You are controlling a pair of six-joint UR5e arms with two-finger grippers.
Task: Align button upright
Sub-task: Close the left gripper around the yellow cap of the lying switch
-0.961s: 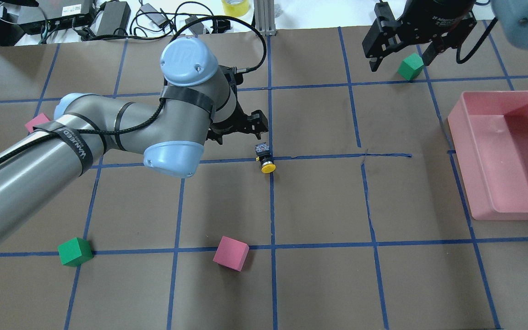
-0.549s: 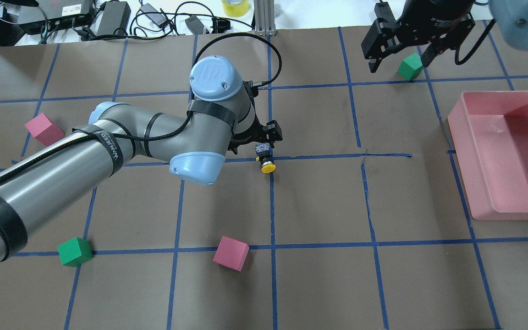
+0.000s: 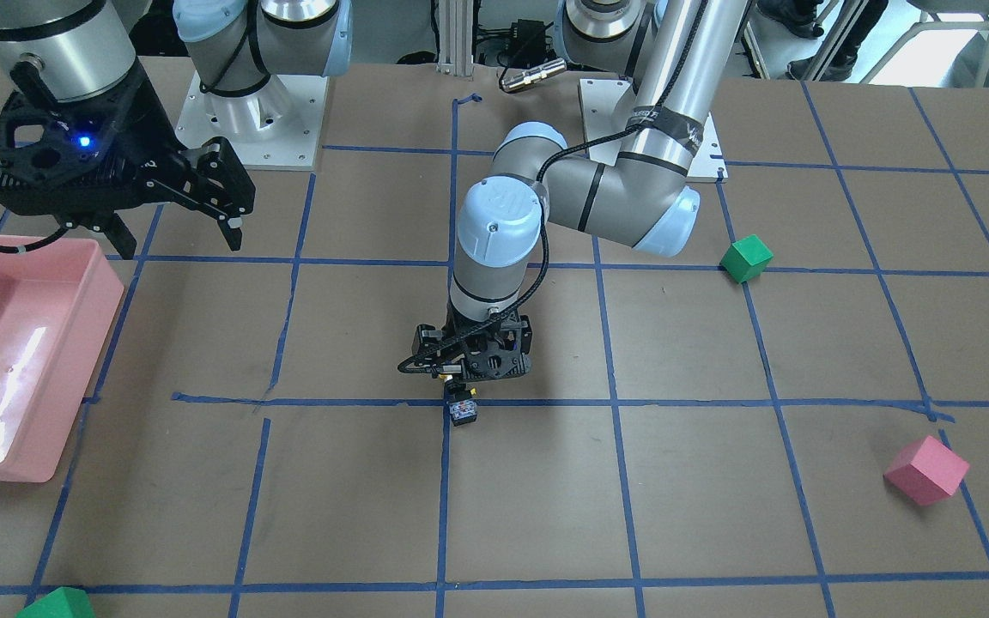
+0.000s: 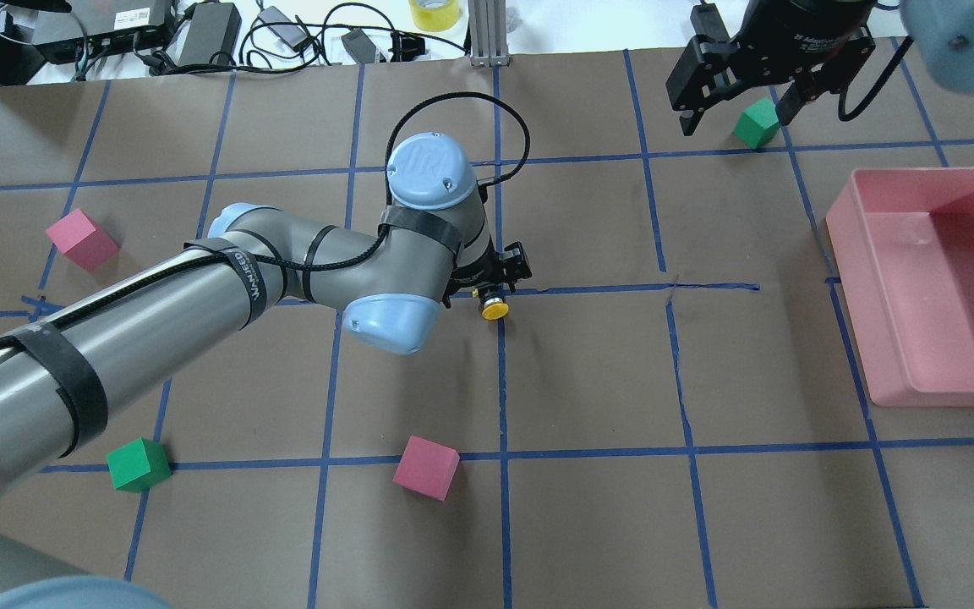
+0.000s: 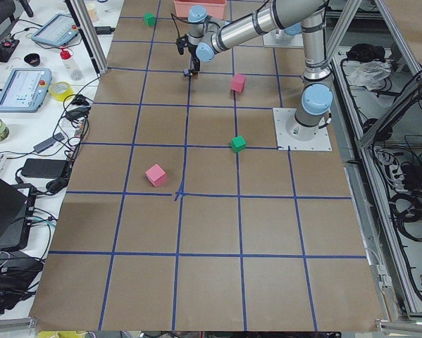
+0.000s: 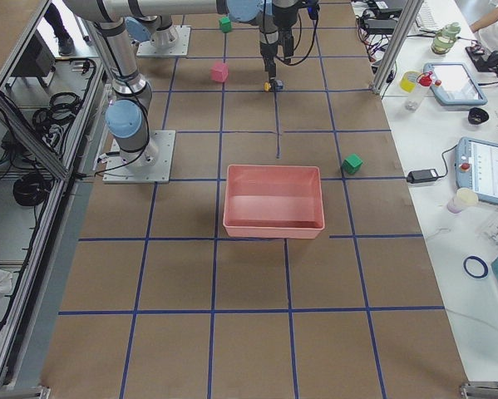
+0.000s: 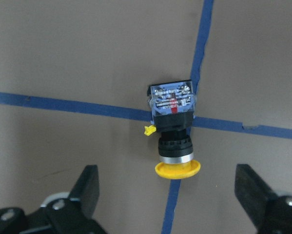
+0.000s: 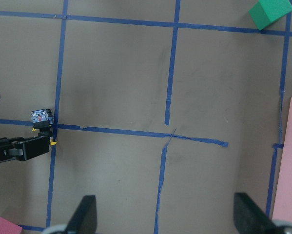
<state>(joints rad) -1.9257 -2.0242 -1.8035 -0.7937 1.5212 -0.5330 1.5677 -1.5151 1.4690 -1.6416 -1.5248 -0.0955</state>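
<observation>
On the taped table (image 4: 588,372) I count one button (image 4: 494,306) lying sideways, two pink cubes (image 4: 81,239) (image 4: 426,467), two green cubes (image 4: 139,463) (image 4: 757,121) and one tray (image 4: 850,288), with left gripper (image 7: 167,187) and right gripper (image 8: 165,217) both spread wide.

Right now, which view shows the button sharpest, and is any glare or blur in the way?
Left wrist view: the button is sharp and evenly lit, no glare; only the jaws at the bottom edge are blurred. Front-facing view: a glare streak on the bin floor, well away from the button.
</observation>
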